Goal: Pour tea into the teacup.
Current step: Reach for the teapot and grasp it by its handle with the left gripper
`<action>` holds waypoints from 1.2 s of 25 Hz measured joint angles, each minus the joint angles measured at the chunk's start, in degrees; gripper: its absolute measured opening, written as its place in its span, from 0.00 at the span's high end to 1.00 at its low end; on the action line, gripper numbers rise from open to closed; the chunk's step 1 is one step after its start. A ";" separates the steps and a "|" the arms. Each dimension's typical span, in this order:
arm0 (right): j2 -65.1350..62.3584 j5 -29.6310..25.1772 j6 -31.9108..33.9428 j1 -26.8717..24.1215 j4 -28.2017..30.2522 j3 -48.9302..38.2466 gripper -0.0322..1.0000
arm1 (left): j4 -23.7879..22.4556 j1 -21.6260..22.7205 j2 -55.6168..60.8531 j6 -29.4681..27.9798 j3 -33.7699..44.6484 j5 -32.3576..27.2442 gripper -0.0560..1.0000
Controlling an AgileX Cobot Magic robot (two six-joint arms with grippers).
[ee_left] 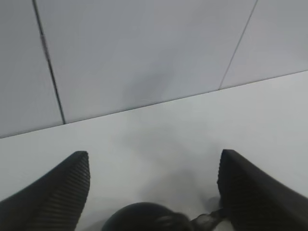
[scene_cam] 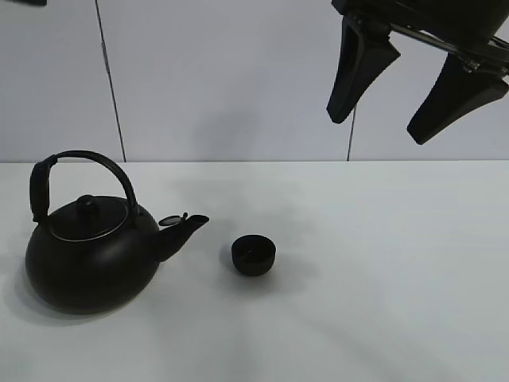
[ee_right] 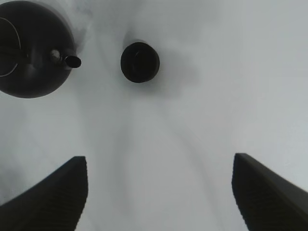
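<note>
The right gripper (scene_cam: 378,126) hangs high in the air at the upper right of the exterior view. Its two black, tapered fingers (scene_cam: 362,68) point downward and slant a little to the left, spread well apart and holding nothing. The left gripper (ee_left: 155,155) shows clearly only in its own wrist view, where its two dark ribbed pads (ee_left: 53,197) likewise stand wide apart, clasping nothing.

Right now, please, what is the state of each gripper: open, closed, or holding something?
Left gripper: open, holding nothing.
Right gripper: open, holding nothing.
</note>
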State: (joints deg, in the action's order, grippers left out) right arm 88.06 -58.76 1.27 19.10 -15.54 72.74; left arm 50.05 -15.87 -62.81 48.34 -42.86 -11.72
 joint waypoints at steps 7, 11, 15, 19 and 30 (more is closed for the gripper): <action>0.00 0.11 0.00 0.00 0.00 0.00 0.42 | 1.46 0.00 0.77 7.77 7.82 4.76 0.44; 0.00 0.22 0.00 0.00 0.00 0.00 0.42 | 2.47 0.00 0.77 8.55 8.13 5.83 0.45; 0.00 0.89 0.00 0.00 0.00 0.00 0.42 | 2.64 0.00 0.77 10.98 11.09 6.78 0.48; 0.00 1.61 0.00 0.00 -0.05 0.00 0.42 | 2.64 0.00 0.77 11.84 14.81 8.51 0.50; 0.00 2.77 0.00 0.00 -0.05 0.00 0.42 | 3.22 0.00 0.77 4.00 15.73 10.63 0.50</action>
State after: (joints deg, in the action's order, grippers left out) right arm 88.06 -55.99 1.27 19.10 -15.59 72.74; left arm 53.28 -15.87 -62.04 52.33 -27.13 -1.09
